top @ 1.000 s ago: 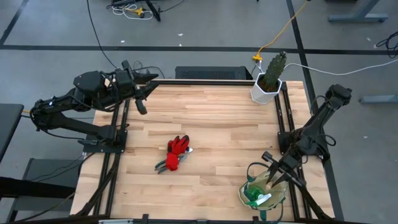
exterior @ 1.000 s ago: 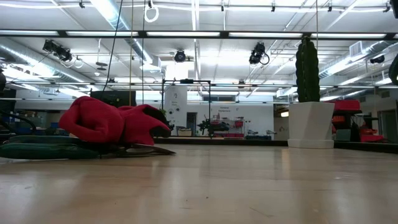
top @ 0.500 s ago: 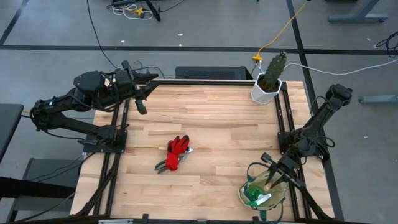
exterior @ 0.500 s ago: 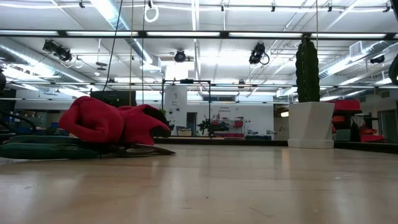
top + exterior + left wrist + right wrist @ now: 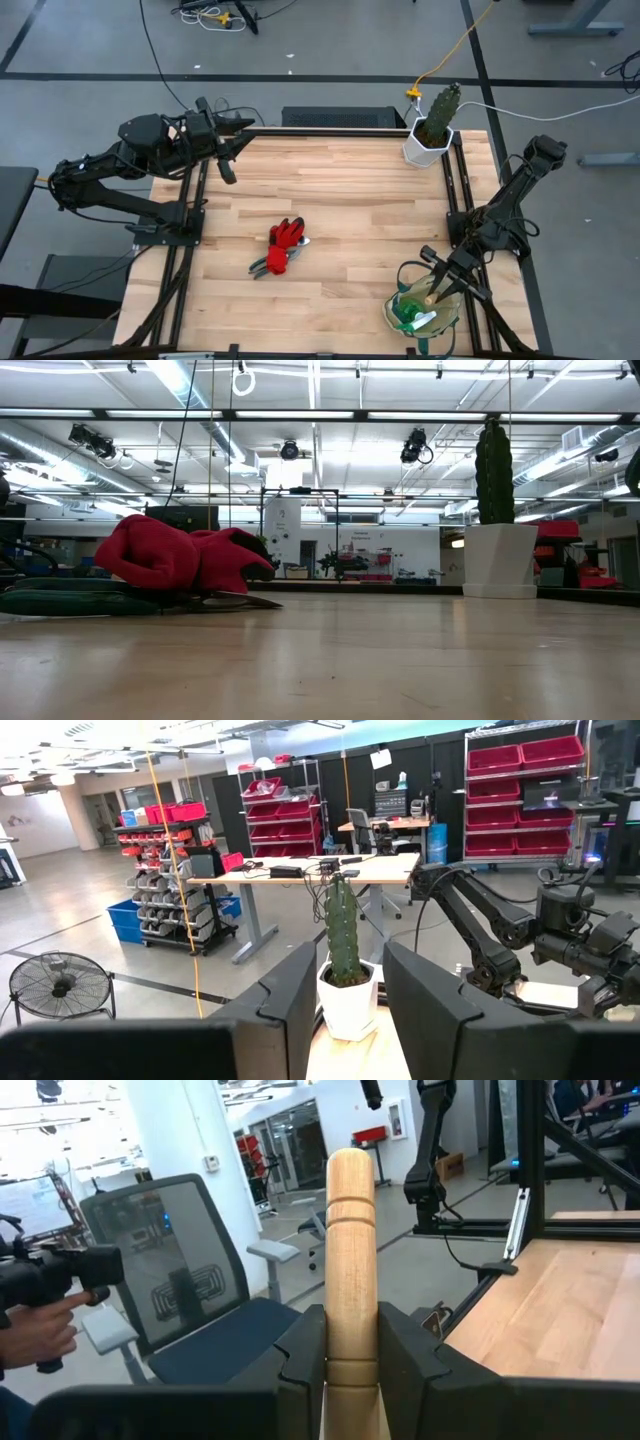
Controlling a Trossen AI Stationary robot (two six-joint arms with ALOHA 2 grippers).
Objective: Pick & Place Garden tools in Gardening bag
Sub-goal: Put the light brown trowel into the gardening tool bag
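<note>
The beige gardening bag with green trim stands at the table's near right corner, and a green-and-white spray bottle lies inside it. My right gripper is over the bag's opening, shut on the trowel's wooden handle; the blade is hidden. Red gloves lie mid-table on the dark-handled pruners, and both also show in the low view as gloves and pruners. My left gripper waits open, raised at the far left corner. My right gripper pinches the trowel's wooden handle between its two fingers, one on each side. The handle's rounded free end sticks out past the fingertips. The gripper itself hides the blade and where it rests.
A green cactus in a white pot stands at the far right corner, also seen between my left fingers. Dark rails run along the table's left and right edges. Bare wood lies between the gloves and the bag.
</note>
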